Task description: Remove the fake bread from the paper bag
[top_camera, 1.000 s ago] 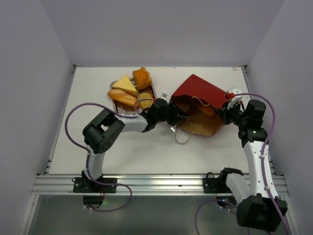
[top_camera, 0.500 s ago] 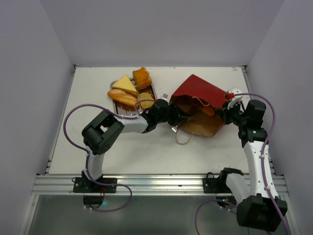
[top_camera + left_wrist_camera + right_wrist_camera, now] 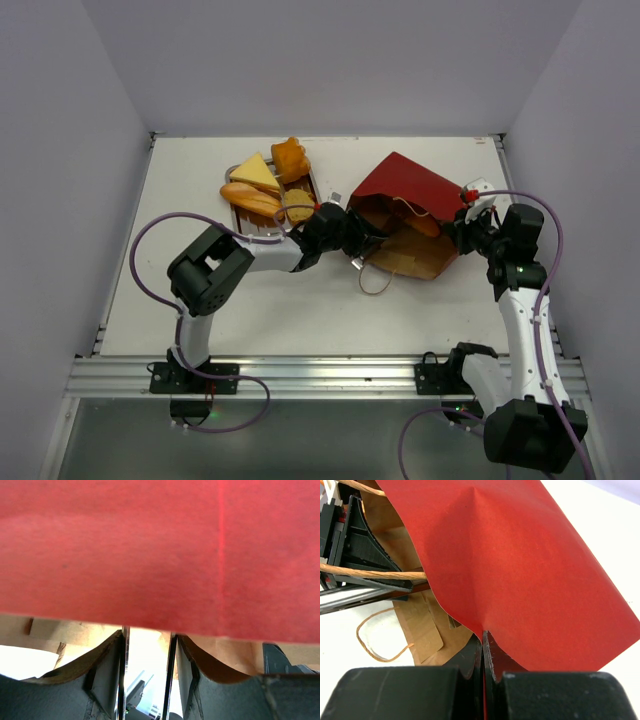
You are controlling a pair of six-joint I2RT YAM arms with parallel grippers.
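- Right gripper [image 3: 483, 647] is clamped on the red edge of the paper bag [image 3: 405, 190], with the paper pinched flat between both fingers. It holds the upper panel up so the mouth gapes.
- Left gripper [image 3: 146, 680] sits at the bag mouth, jaws a narrow gap apart with nothing visible between them. The red panel is right overhead and the kraft lining is either side.
- One orange loaf [image 3: 422, 223] looks left inside, deep in the bag toward the right gripper's end and partly hidden by the wall.
- Other bread is already out: wedge [image 3: 255, 172], bun [image 3: 291, 158], baguette [image 3: 250, 198] and round slice [image 3: 298, 206], all on or at the tray [image 3: 240, 220].
- Step (judgement): late in the task, reaching in for the last piece.
- Next move: the left gripper must go deeper under the red panel, straddle the loaf and close on it. The right gripper needs to keep the mouth held open.
- Bag: thin creased paper, matte red outside and brown kraft inside. It lies on its side on the white table [image 3: 330, 310], with its thin cord loop handle [image 3: 372, 284] trailing onto the table.
- Bread: smooth, glossy-looking moulded shapes in golden-orange. The wedge is pale yellow and triangular.
- Tray: silver metal.
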